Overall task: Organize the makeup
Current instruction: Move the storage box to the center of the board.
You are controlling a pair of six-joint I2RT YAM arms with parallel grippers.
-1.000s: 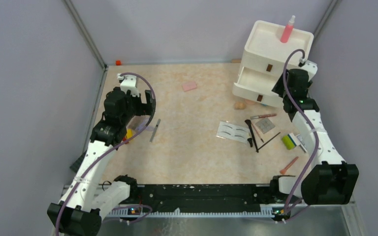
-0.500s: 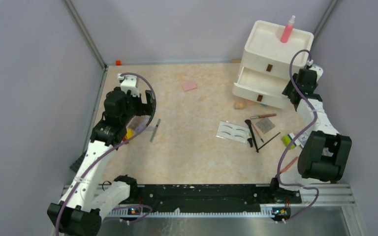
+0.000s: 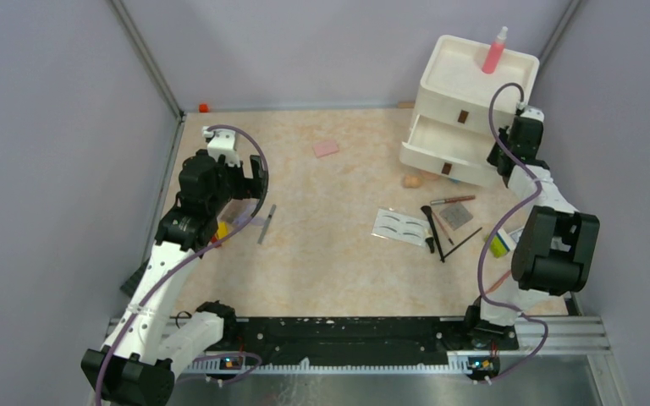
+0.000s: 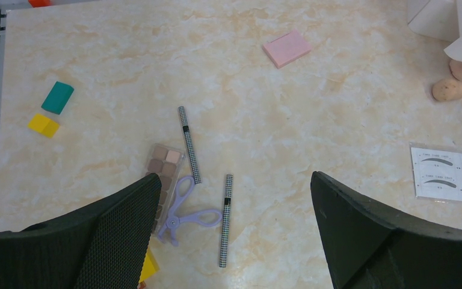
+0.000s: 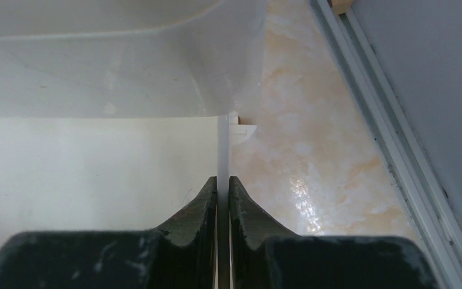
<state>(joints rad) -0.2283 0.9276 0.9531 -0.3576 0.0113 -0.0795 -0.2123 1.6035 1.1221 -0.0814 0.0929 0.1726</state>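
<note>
My right gripper is shut on a thin white upright wall, the side of the open drawer of the white drawer unit. A pink spray bottle stands on top of the unit. My left gripper hangs open above two checked pencils, an eyeshadow palette and a purple scissor-shaped tool. A pink pad lies farther back. Peach sponges sit by the unit's base. The eyebrow card and thin brushes lie at middle right.
Teal and yellow toy blocks lie left of the pencils. A dark studded plate sits near my left arm and a green-yellow block near my right arm. Grey walls and a metal rail close in just right of the drawer unit.
My right arm folded back and its gripper went to the drawer's right end and closed on the drawer wall. The left arm has not moved.
</note>
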